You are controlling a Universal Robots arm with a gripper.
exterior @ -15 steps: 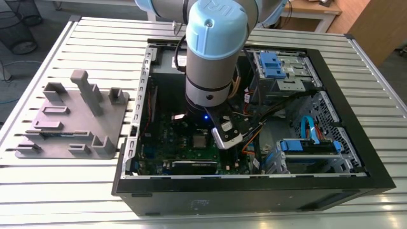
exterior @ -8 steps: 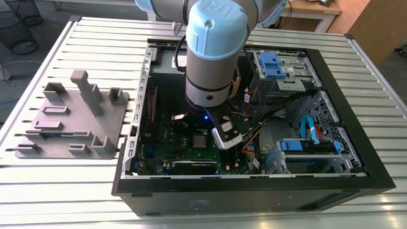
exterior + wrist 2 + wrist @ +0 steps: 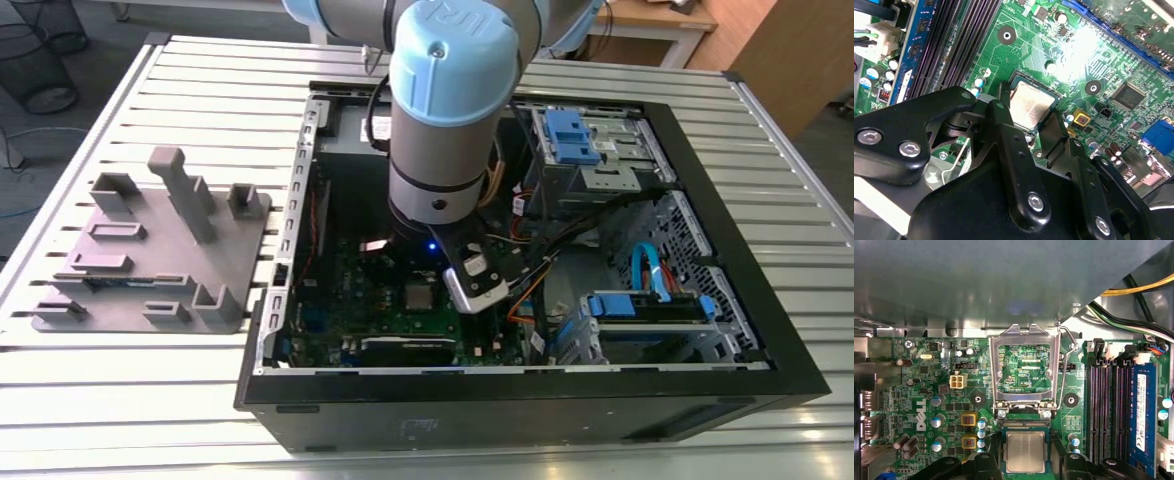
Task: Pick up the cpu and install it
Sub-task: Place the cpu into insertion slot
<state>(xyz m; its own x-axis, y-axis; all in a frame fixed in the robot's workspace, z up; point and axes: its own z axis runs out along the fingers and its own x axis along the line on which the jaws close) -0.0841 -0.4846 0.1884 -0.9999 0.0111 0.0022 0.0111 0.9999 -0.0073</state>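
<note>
Gripper (image 3: 1026, 462) is being held wide astride the cpu (image 3: 1025, 451) beside the raised bracket (image 3: 995, 370); it is being judged light, thin, fragile, best held by its edges.

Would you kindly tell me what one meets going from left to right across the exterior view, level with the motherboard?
grey plastic fixture → cpu → blue drive caddy

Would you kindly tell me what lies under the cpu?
Its socket on the green motherboard: the black frame shows around the cpu, but the socket's inside is covered by it.
</note>
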